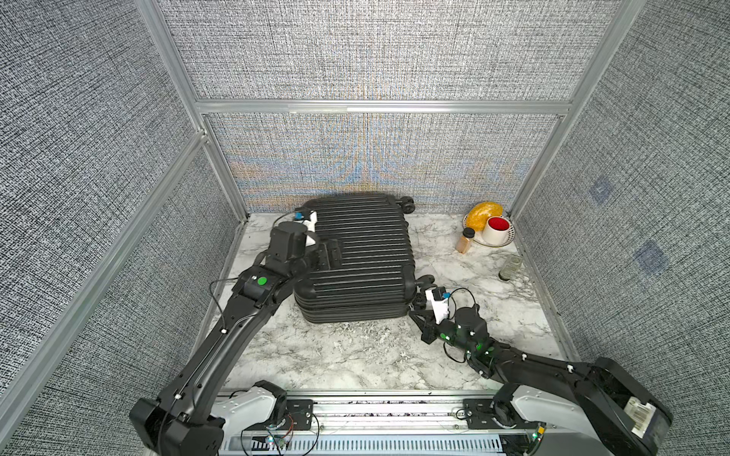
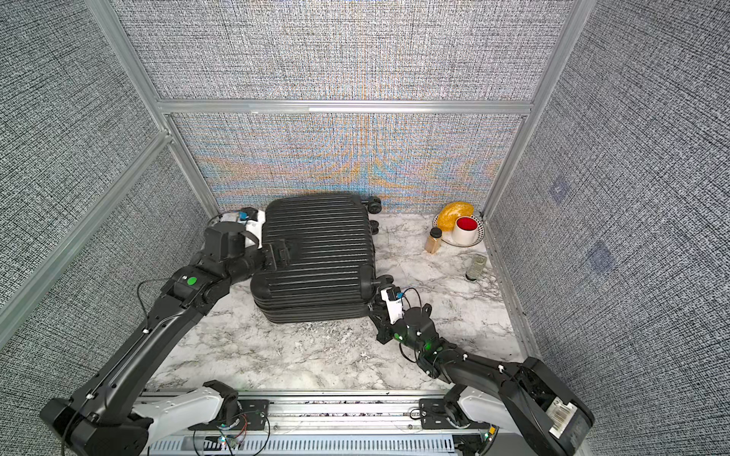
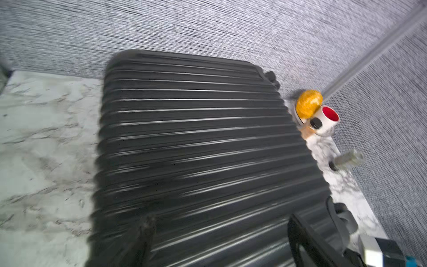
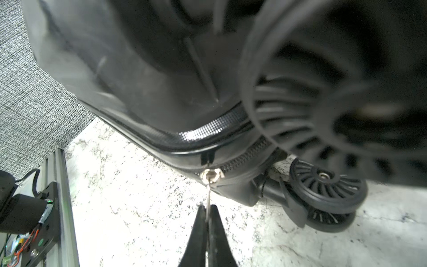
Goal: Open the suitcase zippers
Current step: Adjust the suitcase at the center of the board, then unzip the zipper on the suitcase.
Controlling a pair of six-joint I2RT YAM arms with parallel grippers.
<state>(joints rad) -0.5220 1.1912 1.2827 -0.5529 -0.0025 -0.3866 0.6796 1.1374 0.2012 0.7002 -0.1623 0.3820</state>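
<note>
The suitcase [image 1: 359, 252] is laid flat on the marble surface [image 1: 355, 355], pushed toward the back wall [image 1: 375, 166]. The right fingers [image 4: 215, 223] are pinched tight on the metal zipper pull [image 4: 208, 196], right by a corner wheel [image 4: 328, 185]. The left fingers [image 3: 305, 238] are spread wide over the ribbed shell.
</note>
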